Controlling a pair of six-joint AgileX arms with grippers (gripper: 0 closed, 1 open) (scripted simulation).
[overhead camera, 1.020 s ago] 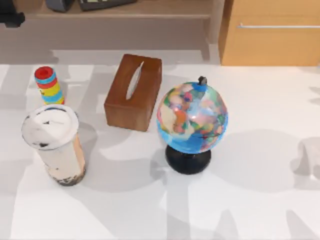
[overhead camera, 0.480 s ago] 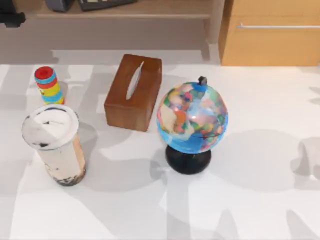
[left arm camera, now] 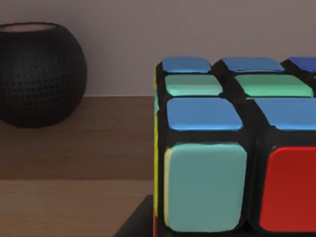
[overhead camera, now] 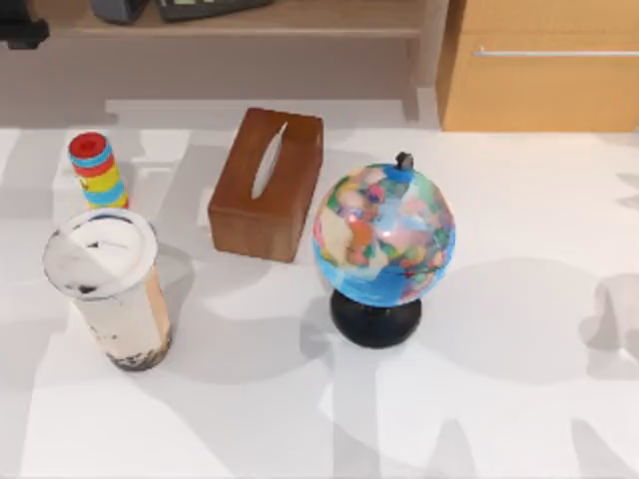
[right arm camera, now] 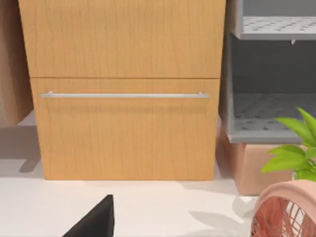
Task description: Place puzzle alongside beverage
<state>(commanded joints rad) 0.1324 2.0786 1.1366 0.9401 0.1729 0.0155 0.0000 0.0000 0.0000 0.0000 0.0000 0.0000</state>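
Unplaced: black twisty cube with coloured stickers (left arm camera: 232, 148) close before left wrist (grip cannot tell), tall beige milk-tea cup (overhead camera: 112, 289) lower left, alone.

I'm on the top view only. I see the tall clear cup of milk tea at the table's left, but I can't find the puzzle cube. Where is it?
Observer: The left wrist view has the black twisty cube close up, with blue, green and red stickers.
Operator: What's around it?
Observer: A round black mesh speaker stands apart from it on a wooden surface against a wall.
Operator: And the right arm's camera?
Observer: It faces a light wooden drawer cabinet with a metal bar handle.
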